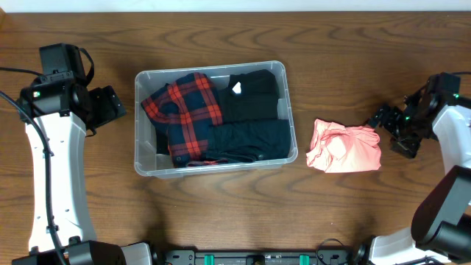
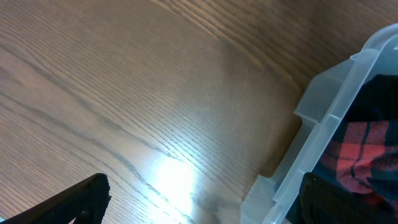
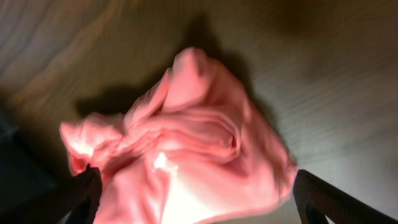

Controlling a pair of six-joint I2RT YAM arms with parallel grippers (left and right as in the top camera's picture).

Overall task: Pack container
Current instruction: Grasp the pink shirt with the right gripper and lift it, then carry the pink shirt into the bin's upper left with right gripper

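Your clear, boxy plastic container point(image 1: 138, 140) sits in the middle of the brown wooden table point(image 1: 221, 221). Inside are a red-and-navy checked shirt point(image 1: 184, 107) and dark clothes point(image 1: 254, 118). The crumpled pink cloth point(image 1: 344, 147) lies near its right side. The cloth looks soft, light and floppy, so pinch a thick fold on top. Your left gripper point(image 2: 202, 202) and right gripper point(image 3: 196, 199) are both spread wide, holding nothing.
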